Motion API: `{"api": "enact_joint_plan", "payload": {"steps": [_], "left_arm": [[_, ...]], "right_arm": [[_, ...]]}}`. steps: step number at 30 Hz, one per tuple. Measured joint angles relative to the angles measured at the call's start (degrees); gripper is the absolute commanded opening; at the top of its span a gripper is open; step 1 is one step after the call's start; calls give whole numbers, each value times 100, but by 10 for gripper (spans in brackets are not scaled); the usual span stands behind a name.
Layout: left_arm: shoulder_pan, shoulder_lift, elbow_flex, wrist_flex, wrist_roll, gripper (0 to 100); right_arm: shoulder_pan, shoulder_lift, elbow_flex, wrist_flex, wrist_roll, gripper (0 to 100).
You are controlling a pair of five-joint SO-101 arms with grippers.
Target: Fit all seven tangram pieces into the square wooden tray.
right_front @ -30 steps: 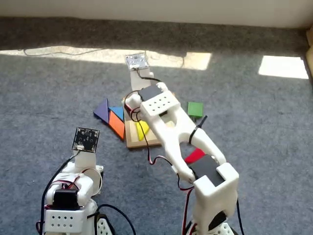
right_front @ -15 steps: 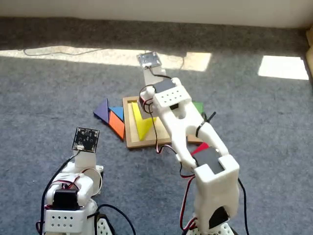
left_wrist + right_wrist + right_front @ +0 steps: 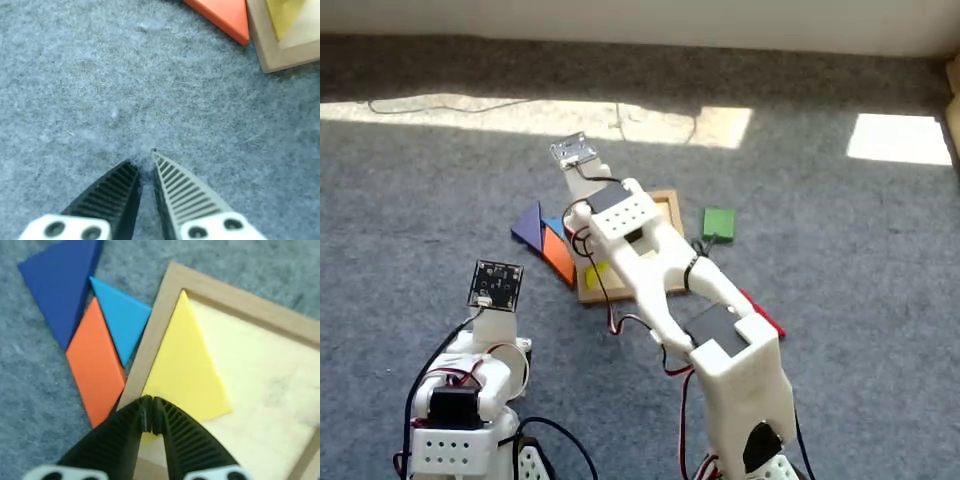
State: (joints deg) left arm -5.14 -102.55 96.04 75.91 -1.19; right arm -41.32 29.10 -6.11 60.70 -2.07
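The carpet (image 3: pixel 150 75) is a grey, short-piled, fuzzy weave. The square tray (image 3: pixel 152 340) is pale, matt bare wood. The yellow triangle (image 3: pixel 185 365) and the orange piece (image 3: pixel 95 365) look smooth, with flat, even paint. The left hand (image 3: pixel 145 160) has ribbed plastic fingers, and the right arm's shell (image 3: pixel 670 270) is smooth white plastic.

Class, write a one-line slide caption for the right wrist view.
Shut right gripper above a yellow triangular piece lying in the square wooden tray.

White plastic left arm (image 3: pixel 460 415) and right arm (image 3: pixel 665 275), black motors (image 3: pixel 715 330), red and black cables (image 3: pixel 620 325), square wrist camera boards (image 3: pixel 497 284), dark ribbed fingers (image 3: pixel 122 187).
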Motion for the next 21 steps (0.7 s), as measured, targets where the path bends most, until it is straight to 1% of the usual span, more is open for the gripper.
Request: {"api": "enact_joint_plan", "payload": {"steps": [3, 9, 17, 21], "left_arm": [[0, 0, 0, 0, 0, 6], [0, 0, 0, 0, 0, 6], [0, 0, 0, 0, 0, 6], [0, 0, 0, 0, 0, 6]], "right_arm": [[-18, -26, -88, 70, 0, 26], [-18, -800, -149, 914, 0, 26], [589, -2426, -149, 1908, 9, 27], [897, -2980, -149, 2646, 9, 27]]}}
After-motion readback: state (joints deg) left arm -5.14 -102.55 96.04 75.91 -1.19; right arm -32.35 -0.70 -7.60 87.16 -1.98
